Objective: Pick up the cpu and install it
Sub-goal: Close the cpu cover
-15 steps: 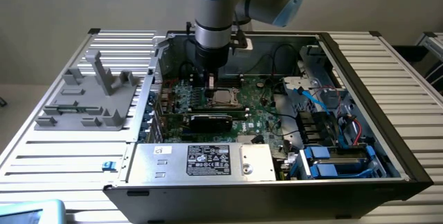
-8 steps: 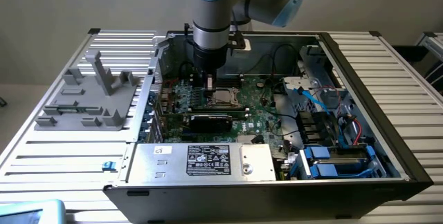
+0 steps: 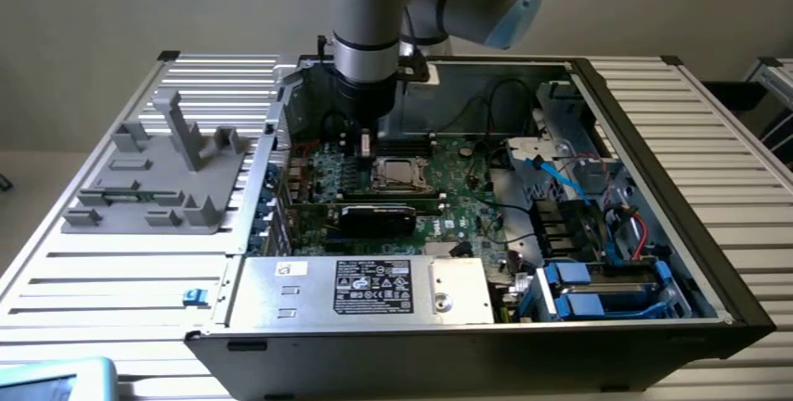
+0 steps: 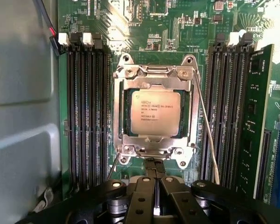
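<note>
Box (image 3: 359, 290), silver with a black-and-white label, sat nearest in the exterior view, at six o'clock from the cpu (image 3: 396, 174), inside the open case (image 3: 471, 355) on the slatted table (image 3: 694, 122). A black card (image 3: 378, 218) lay between the box and the cpu.

The cpu lay flat inside the metal frame (image 3: 398, 159) on the green board, its silver top facing up. In the wrist view the cpu (image 4: 155, 113) showed printed text and sat squarely in the frame (image 4: 155, 77), with dark slots (image 4: 86, 112) on both sides.

The gripper (image 3: 368, 146) stood just beside the frame, at about ten o'clock from the cpu. Its jaws were together, with nothing between them, and the wrist view put the gripper (image 4: 155, 165) close to the frame's edge; contact could not be told.

A grey fixture (image 3: 162, 178) rested on the table at nine o'clock, well apart. Farthest, the arm (image 3: 366, 20) rose at twelve o'clock.
</note>
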Action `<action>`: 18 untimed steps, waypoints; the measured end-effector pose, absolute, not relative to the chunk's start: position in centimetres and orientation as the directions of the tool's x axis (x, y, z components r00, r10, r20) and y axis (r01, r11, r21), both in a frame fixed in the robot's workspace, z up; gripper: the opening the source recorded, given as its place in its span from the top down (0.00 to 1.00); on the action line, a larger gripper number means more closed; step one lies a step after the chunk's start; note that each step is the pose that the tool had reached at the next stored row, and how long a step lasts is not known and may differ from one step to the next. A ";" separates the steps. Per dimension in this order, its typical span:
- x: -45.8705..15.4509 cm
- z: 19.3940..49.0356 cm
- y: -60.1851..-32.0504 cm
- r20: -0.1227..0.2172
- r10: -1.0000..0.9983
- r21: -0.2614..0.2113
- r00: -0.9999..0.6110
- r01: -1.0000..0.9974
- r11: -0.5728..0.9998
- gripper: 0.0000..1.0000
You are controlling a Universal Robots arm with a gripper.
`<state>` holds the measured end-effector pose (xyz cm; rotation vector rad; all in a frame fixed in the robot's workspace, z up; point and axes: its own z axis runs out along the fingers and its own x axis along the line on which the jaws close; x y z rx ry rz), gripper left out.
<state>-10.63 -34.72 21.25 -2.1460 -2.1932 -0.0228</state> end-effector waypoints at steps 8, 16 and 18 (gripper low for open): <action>-12.0 24.1 -34.7 0.063 0.998 -0.035 -0.021 0.999 0.023 0.89; -12.8 26.9 -34.8 0.063 0.998 -0.027 -0.021 0.999 0.023 0.89; -12.9 27.6 -34.8 0.062 0.998 -0.024 -0.021 0.999 0.023 0.89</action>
